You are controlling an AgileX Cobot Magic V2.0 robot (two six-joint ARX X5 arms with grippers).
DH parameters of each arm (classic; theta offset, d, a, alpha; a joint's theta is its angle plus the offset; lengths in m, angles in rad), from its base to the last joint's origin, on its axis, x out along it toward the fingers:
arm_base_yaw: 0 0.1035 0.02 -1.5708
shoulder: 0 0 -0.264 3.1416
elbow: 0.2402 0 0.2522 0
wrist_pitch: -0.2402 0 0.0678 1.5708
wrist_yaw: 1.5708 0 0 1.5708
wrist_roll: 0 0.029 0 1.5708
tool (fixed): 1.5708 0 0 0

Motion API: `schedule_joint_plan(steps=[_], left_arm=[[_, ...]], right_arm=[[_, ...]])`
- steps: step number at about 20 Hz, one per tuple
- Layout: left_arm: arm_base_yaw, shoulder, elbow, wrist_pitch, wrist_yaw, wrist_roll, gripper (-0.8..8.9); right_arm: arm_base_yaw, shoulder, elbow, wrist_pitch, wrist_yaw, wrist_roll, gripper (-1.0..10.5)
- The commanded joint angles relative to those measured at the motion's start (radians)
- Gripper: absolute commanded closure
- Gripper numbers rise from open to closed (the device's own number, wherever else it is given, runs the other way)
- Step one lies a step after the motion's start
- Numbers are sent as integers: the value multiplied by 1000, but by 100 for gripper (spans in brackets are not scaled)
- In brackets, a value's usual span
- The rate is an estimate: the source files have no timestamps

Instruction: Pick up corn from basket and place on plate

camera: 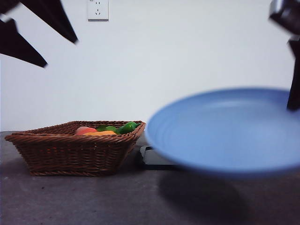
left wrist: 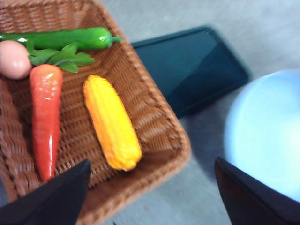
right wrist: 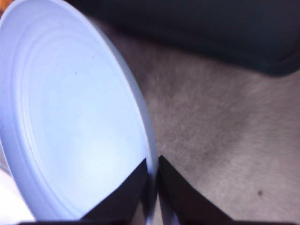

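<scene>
A brown wicker basket (camera: 75, 147) sits at the left of the grey table (camera: 93, 201), holding the corn (left wrist: 111, 123), a red-orange carrot (left wrist: 46, 119) with green leaves, a long green pepper (left wrist: 65, 38) and a peach-pink fruit (left wrist: 13, 59). The corn lies flat on the woven floor beside the carrot, close to the basket wall that faces the black tray (left wrist: 192, 65), its blunt end near a corner of the basket. From the front view only the tops of the produce show above the braided rim. The right gripper (right wrist: 153, 180) has its two jaws pinched together on the rim of the blue plate (camera: 229, 131), which hangs tilted and clear of the table at the right, casting a shadow beneath it; nothing lies on the plate. The black tray rests flat on the table between the basket and the plate, partly hidden behind the plate in the front view. The left gripper (left wrist: 150, 197) hovers above the near corner of the basket with its jaws spread wide and nothing between them. A white wall socket (camera: 98, 10) shows on the far wall.
</scene>
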Motion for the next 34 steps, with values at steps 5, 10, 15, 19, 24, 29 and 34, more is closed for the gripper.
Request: schedule_joint_plan(steps=[5, 10, 15, 19, 24, 29, 34], left_arm=[[-77, 320, 172, -4, -117, 28, 386], [-95, 537, 274, -6, -172, 28, 386], [-95, 652, 292, 12, -175, 28, 387], [-101, 703, 292, 40, -176, 28, 387], [-111, 740, 292, 56, -179, 28, 424], [-114, 740, 292, 44, -201, 25, 521], [-113, 740, 316, 9, -201, 23, 581]], right_arm=[[-79, -213, 22, -31, -7, 53, 945], [-98, -270, 44, -41, -10, 62, 945], [-98, -272, 44, -41, -10, 62, 945], [-98, -271, 44, -41, -10, 62, 945], [-99, -271, 44, -41, -9, 62, 945], [-99, -271, 44, -40, -9, 61, 945], [-99, -270, 44, -35, -9, 63, 945]])
